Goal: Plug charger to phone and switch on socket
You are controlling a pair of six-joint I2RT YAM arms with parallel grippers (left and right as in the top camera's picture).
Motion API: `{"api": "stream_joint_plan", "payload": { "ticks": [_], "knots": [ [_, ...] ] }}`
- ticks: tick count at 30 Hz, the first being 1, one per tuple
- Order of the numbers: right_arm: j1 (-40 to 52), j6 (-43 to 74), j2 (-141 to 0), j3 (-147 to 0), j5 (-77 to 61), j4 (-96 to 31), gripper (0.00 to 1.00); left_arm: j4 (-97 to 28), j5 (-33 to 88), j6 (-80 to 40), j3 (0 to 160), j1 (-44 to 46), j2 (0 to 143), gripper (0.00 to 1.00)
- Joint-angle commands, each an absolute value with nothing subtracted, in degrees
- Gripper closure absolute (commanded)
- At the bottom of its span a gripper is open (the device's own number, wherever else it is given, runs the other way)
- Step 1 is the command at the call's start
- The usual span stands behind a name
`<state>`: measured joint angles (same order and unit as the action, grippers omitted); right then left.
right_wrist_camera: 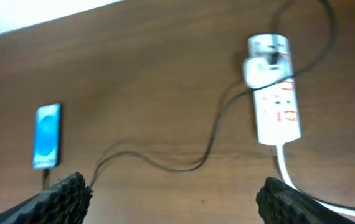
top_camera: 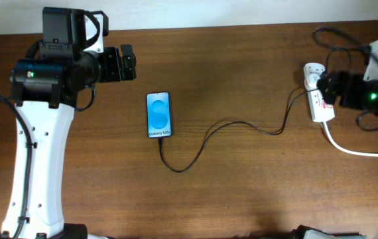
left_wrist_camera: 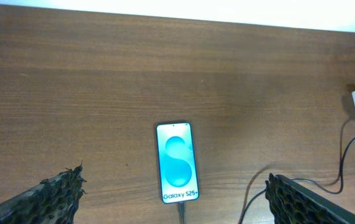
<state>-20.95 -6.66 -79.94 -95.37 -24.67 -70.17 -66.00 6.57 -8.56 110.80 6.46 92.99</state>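
Brown wood of the table point(top_camera: 242, 60) carries everything, and the phone point(top_camera: 159, 114) serves as the marker for the rest. The left gripper point(top_camera: 128, 63) hangs beyond the phone and to its left, apart from it. Its wrist view shows the two fingers point(left_wrist_camera: 56, 199) spread wide with nothing between them. The right gripper point(top_camera: 327, 86) hovers well to the right of the phone, over the socket point(right_wrist_camera: 277, 118), and its jaws are likewise wide apart and empty. The socket's thick white cord point(top_camera: 361, 151) trails further right, away from the phone.

The phone itself lies flat, screen up and lit, with its text end toward the robot. The charger point(top_camera: 229, 125) leaves that near edge, loops, and snakes right to the socket. Its tip appears seated in the phone. Its far end seems plugged into the strip, though blur there prevents certainty.

Only the red switches point(right_wrist_camera: 283, 106) look left to deal with. A switch of that kind is probably small and stiff, best pushed with one fingertip from above. The strip looks light and may skate on the smooth wood, so a straight downward press seems safer than a sideways one. The cable is limp and would snag easily, and a tug on it would likely drag the slick phone.

Bare wood lies on every side of the phone. To its right, around the strip, cable and cord leave less free room.
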Motion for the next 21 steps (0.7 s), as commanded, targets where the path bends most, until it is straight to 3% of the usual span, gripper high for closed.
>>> {"api": "stream_joint_plan", "payload": {
  "ticks": [1,3,17,21],
  "knots": [
    [-15.79,-8.80,-74.13,-95.59,-25.52,-74.72,0.05,-65.87,6.15,-8.23,111.26,6.24,92.23,0.01],
    [-13.63,-8.54,-70.85,-95.59,-25.52,-77.93,0.02,-65.87,6.15,-8.23,111.26,6.24,92.23,0.01],
    [-13.50,-10.52,-70.87,-95.46,-23.79,-79.37,0.02,-65.87,6.15,-8.23,111.26,6.24,92.23,0.01],
    [-9.89,-10.50,-67.53,-92.75,-21.30,-70.96,0.02,-65.87,6.15,-8.23,111.26,6.24,92.23,0.01]
  ]
}}
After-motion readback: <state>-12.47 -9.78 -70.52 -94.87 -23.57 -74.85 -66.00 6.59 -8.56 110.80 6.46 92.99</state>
